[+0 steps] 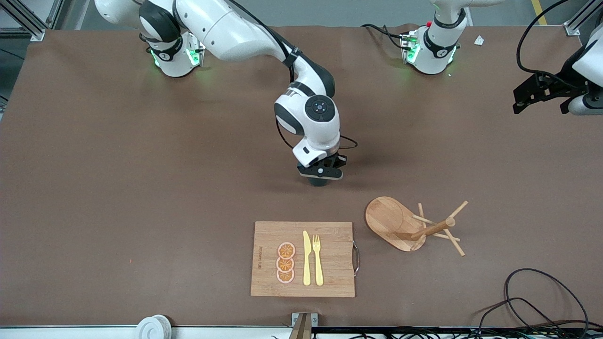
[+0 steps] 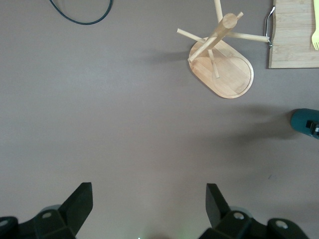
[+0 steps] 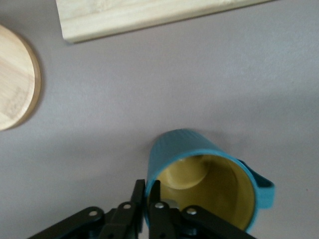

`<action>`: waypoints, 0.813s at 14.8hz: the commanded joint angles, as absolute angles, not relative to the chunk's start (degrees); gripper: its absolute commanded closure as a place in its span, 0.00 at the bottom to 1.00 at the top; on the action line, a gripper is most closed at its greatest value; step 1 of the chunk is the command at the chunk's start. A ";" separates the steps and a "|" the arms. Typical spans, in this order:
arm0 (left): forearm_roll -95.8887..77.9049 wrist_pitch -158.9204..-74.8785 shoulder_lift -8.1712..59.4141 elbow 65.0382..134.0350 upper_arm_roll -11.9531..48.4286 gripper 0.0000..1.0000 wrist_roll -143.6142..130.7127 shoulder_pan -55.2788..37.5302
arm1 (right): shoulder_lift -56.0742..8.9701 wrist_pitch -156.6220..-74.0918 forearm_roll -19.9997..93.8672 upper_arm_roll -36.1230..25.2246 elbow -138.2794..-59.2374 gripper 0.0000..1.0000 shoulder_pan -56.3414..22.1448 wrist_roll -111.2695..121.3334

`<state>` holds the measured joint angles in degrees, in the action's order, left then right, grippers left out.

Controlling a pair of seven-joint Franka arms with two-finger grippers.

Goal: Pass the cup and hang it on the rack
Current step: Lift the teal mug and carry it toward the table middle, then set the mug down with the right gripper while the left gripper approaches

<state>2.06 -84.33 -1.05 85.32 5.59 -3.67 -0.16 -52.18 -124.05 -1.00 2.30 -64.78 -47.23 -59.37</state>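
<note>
While the left arm waits off at its own end of the table, its gripper (image 2: 147, 209) hanging over bare brown tabletop (image 1: 141, 188) with the two fingers spread wide apart and nothing between them, the right arm is the one reaching out to the middle of the table. The right gripper (image 1: 320, 175) is down at the cup (image 3: 204, 174), and its fingers (image 3: 149, 199) are pinched together on the cup's rim, one outside the teal wall and one inside against the yellowish lining. The cup's small handle (image 3: 261, 186) sticks out on the side away from the pinched rim. In the front view the cup is almost entirely hidden under the gripper (only a dark sliver shows below the fingers), so whether it rests on the table or is just off it I cannot tell.

The rack (image 1: 414, 226) stands nearer to the front camera than the cup and toward the left arm's end, on its oval base with the post up and thin pegs angling out. Nothing hangs on it. Just beside it, toward the right arm's end, lies a bamboo cutting board (image 1: 304, 259) with a metal handle on the edge facing the rack; on it are three orange slices (image 1: 285, 262), a yellow knife (image 1: 306, 259) and a yellow fork (image 1: 317, 260) laid side by side.
</note>
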 commanded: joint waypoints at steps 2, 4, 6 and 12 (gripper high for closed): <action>2.46 -83.67 0.26 84.64 5.98 0.00 -4.13 -0.61 | -50.46 -119.46 -1.67 2.28 -62.84 0.00 -44.14 -58.98; 2.64 -83.67 1.23 84.64 6.24 0.00 -4.22 -0.79 | -48.61 -118.13 -1.32 2.37 -62.84 0.00 -41.32 -56.18; 2.99 -84.46 2.02 84.64 6.68 0.00 -4.04 -1.31 | -45.81 -115.95 -0.97 2.90 -62.84 0.00 -35.10 -53.02; 4.47 -88.06 8.34 84.55 8.26 0.00 -11.76 -8.50 | -35.61 -106.88 -0.97 2.37 -65.12 0.00 -17.52 -24.73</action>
